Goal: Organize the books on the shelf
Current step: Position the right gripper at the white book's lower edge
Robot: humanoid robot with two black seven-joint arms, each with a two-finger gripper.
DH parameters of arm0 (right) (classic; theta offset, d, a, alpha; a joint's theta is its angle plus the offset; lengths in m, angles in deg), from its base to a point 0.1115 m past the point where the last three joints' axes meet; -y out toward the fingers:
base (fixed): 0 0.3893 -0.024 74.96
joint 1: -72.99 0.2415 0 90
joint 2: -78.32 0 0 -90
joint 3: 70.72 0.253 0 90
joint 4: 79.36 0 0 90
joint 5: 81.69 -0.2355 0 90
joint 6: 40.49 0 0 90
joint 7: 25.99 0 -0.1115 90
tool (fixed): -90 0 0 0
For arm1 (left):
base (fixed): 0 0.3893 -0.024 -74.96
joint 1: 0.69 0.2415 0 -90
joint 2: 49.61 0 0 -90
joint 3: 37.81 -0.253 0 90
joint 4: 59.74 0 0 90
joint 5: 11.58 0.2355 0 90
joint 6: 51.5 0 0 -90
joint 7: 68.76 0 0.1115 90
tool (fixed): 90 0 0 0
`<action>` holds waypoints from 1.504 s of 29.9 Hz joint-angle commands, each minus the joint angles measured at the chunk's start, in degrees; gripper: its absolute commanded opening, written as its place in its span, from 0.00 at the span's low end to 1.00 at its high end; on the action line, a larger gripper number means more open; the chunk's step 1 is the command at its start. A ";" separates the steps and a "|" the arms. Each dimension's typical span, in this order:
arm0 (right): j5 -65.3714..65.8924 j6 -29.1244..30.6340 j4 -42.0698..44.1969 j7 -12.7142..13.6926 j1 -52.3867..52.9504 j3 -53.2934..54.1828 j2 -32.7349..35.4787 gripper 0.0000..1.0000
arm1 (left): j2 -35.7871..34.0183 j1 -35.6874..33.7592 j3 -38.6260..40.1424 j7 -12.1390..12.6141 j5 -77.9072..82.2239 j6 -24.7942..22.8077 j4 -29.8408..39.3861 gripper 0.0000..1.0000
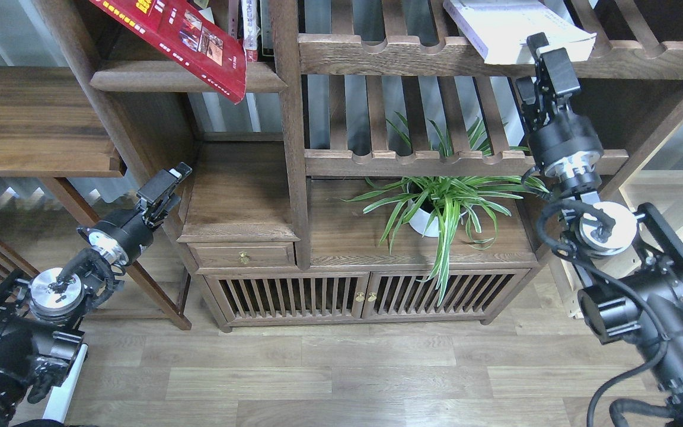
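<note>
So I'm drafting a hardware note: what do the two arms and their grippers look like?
Both arms are black, built from thick rounded joint housings with silver metal discs at the wrists and loose black cables looped outside. The left gripper and right gripper are black and boxy, each with a small pale patch at the tip.

Landmark: potted plant (436, 204) on cabinet top (341, 231). Up-right of plant: right claw (536, 70), fingers apart, tips at front edge of white book (513, 26) lying on slatted rack (412, 56). Up-left: red book (181, 38) tilted, overhanging shelf (169, 77). Far left, level with plant: left claw (163, 187), holding nothing.
</note>
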 commanded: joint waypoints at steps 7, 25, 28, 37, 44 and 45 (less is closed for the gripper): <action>0.05 -1.83 0.35 0.00 1.49 0.02 -0.07 0.99 | 0.02 0.12 0.07 -0.41 -2.58 0.00 0.01 0.99; 0.23 0.36 3.42 -0.70 4.04 0.90 -1.91 0.60 | -0.42 0.30 -0.02 -0.32 -4.70 0.00 0.62 0.99; 0.14 0.45 3.51 -0.70 4.04 0.99 -1.91 0.51 | -0.42 0.30 -0.02 -0.32 -4.70 0.00 0.62 0.99; 0.05 0.63 3.60 -1.75 3.77 2.92 -2.53 0.16 | -0.42 0.56 -0.02 -0.32 -4.70 0.00 0.54 0.99; -0.03 0.54 3.33 -1.67 3.77 3.63 -3.06 0.11 | -0.42 0.74 -0.02 -0.32 -4.79 0.00 0.62 0.99; -0.03 0.63 3.25 -1.58 3.69 3.63 -3.06 0.11 | -0.42 0.74 -0.02 -0.32 -4.79 0.00 0.62 0.99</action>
